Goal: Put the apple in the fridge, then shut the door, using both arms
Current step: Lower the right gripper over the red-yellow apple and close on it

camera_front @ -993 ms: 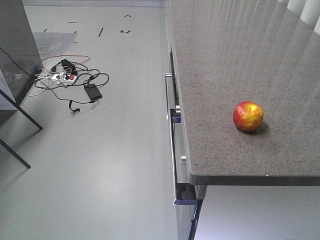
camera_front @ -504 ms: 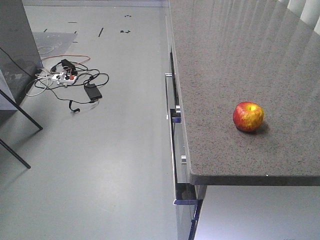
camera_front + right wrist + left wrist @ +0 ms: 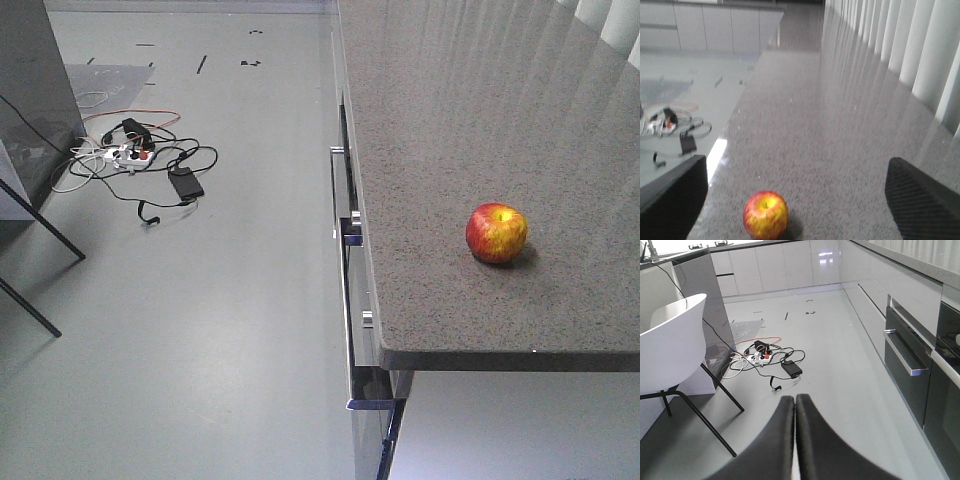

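Speckled counter (image 3: 480,120): apple (image 3: 765,215) ahead of right gripper (image 3: 797,195), between its spread fingers.

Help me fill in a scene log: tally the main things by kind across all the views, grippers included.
apple: 1
gripper: 2 (left gripper, right gripper)
counter: 1
chair: 1
power strip: 1
Total: 6

Open countertop (image 3: 450,120) surrounds the apple (image 3: 496,232) on every side.
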Available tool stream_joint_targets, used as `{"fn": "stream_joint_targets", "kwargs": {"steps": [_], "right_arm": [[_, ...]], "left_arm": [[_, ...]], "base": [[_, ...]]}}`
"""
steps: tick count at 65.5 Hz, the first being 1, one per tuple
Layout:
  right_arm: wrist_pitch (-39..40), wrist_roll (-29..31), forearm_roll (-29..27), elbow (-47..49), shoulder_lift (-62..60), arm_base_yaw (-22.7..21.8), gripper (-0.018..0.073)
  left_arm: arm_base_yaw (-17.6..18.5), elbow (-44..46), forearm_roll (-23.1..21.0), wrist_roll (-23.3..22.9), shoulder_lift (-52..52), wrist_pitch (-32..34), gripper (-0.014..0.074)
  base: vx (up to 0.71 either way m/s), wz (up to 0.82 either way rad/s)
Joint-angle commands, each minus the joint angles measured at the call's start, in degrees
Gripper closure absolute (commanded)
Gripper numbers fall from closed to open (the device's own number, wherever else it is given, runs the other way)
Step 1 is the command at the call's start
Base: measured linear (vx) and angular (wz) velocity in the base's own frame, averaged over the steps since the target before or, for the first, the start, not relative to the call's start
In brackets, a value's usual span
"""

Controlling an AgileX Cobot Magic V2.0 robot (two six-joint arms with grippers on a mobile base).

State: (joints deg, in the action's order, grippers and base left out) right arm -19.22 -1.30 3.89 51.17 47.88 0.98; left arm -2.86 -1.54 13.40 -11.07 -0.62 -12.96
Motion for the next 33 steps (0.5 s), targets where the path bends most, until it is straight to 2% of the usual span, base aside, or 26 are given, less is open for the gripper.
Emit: {"fn": "stream_joint_targets", "kwargs": {"steps": [1, 15, 20, 33], "right_arm": [[-2.7, 4.93, -5.47, 7.52, 6.68, -0.35, -0.0124], [-9.82, 22.28, -25.34, 17.52, 22.55, -0.35, -0.0115], [-10.21, 25.9, -30.6, 19.77, 27.99, -0.35, -0.0114], [-7.76, 26.21, -31.1, 24.05, 38.75, -0.35, -0.0111]], "left_arm": [[0.24, -0.86, -0.28, -0.24, -0.91, 4.33, 0.0604], [0.24, -0.86, -0.28, -0.24, -0.91, 4.33, 0.0604], [0.24, -0.86, -0.28, -0.24, -0.91, 4.33, 0.0604], [0.24, -0.86, -0.28, -0.24, -0.91, 4.33, 0.0604]], "base": [[0.0, 0.0], [0.0, 0.0], [0.0, 0.0], [0.0, 0.0]]}}
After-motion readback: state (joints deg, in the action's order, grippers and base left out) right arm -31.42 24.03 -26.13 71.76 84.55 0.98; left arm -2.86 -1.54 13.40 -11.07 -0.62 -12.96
